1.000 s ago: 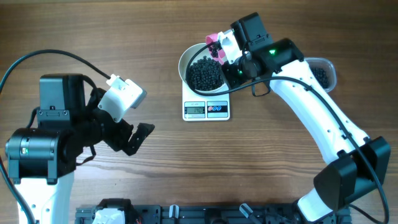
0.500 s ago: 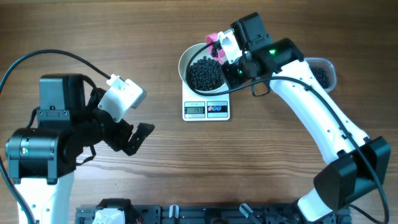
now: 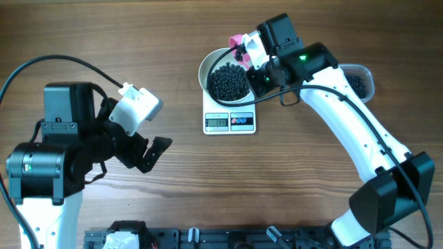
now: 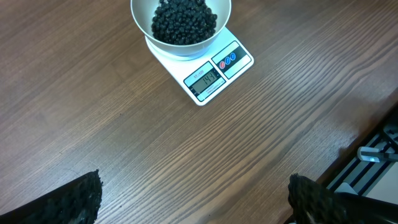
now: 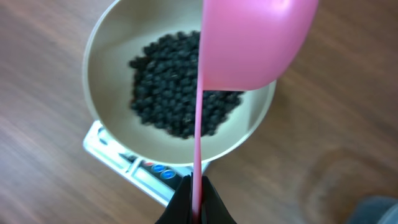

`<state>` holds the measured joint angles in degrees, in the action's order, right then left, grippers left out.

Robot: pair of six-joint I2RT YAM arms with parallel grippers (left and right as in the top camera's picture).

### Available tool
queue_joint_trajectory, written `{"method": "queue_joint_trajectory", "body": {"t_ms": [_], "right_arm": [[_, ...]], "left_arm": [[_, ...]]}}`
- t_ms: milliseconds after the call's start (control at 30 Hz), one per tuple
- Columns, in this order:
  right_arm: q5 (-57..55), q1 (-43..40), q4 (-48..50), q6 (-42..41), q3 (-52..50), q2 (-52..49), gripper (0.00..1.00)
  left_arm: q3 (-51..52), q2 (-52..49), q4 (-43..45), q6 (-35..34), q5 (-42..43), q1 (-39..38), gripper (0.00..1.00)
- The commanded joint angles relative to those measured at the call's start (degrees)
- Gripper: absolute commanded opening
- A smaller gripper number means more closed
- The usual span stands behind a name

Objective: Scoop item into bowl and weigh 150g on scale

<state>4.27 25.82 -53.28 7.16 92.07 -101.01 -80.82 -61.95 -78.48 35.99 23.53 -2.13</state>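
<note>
We are clenching our right pincer [image 5: 198, 198] on the pink scoop [image 5: 249, 43], holding it tipped over the bowl [image 5: 102, 87] of beans [image 5: 174, 93] on the scale [image 3: 230, 122] so each addition registers, while our left pincer [image 4: 196, 202] is hanging released, aside.

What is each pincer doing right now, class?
Left pincer: open, empty.
Right pincer: closed on the pink scoop.
</note>
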Motion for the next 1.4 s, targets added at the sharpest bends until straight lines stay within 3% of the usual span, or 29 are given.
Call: {"method": "queue_joint_trajectory", "body": {"t_ms": [0,1367], "right_arm": [[-6.1,0.0,1.4,2.1,1.3,0.9,0.04],[-1.2,0.0,2.2,3.3,1.3,0.9,0.04]], "left_arm": [[-0.7,0.2,0.0,1.1,0.9,0.4,1.00],[-0.7,0.2,0.0,1.1,0.9,0.4,1.00]]}}
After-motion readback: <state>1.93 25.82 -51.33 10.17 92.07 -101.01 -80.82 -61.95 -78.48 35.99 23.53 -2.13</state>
